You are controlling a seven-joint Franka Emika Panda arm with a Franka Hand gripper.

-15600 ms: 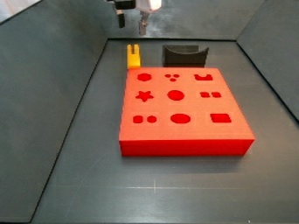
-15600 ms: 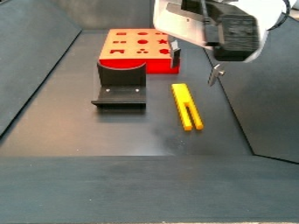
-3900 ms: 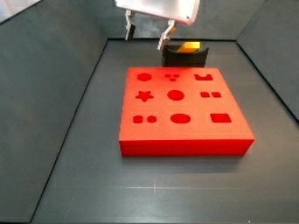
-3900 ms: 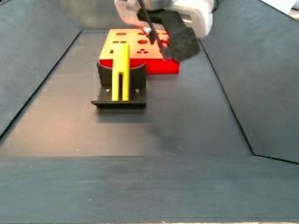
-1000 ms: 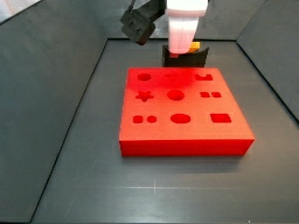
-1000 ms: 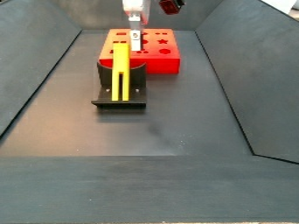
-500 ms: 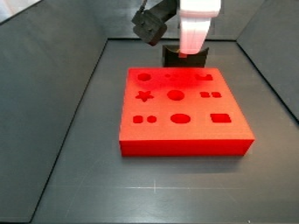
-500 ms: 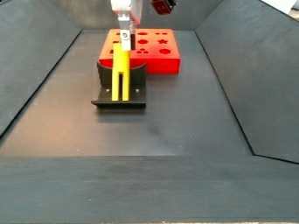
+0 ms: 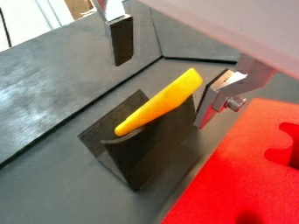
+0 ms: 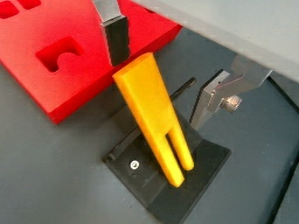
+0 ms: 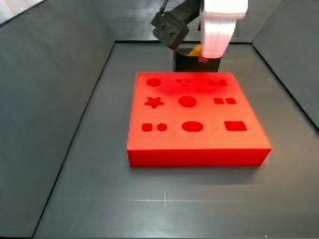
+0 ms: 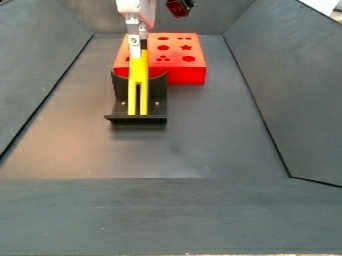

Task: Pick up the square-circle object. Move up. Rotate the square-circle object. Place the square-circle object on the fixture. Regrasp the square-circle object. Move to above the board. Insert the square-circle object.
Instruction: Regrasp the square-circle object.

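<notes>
The board (image 11: 197,118) is lying flat behind the fixture (image 12: 138,97), which is propping the square-circle object (image 10: 156,122) at a slant, presumably so its upper end is offered for regrasping. The gripper (image 10: 163,70) is hanging over that end, fingers (image 10: 114,38) apart on either side and touching nothing.

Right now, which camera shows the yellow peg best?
A wrist view shows the square-circle object best: its whole length leaning on the fixture, with the open gripper straddling its upper end. The other wrist view shows it shorter. A side view shows it small; in the other, the arm hides it.
</notes>
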